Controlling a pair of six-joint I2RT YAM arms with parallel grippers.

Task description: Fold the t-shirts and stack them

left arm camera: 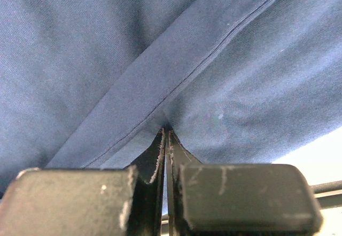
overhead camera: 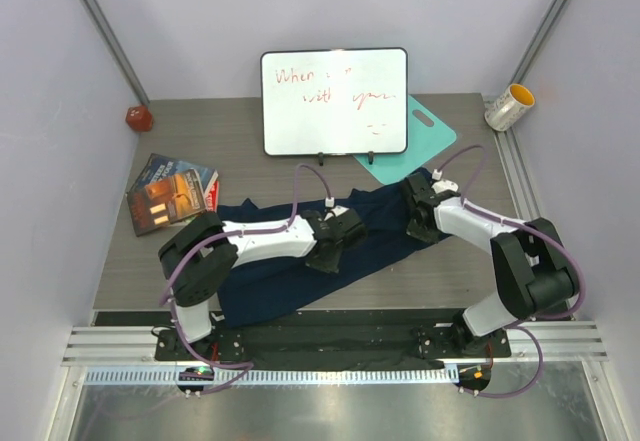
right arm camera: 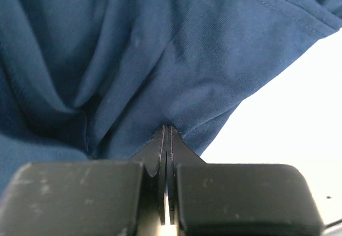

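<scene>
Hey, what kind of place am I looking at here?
Probably a robotics lab test cell: a left arm and right arm mounted by an aluminium rail, plain enclosure walls, a propped whiteboard, with a t-shirt laid out.

- Left arm [overhead camera: 265, 239], lower left: white shells, bulky black joints, a lilac cable [overhead camera: 300, 176] looping overhead.
- Right arm [overhead camera: 465, 219], lower right: the same white-and-black build.
- Wrist views: scuffed black jaws.
</scene>
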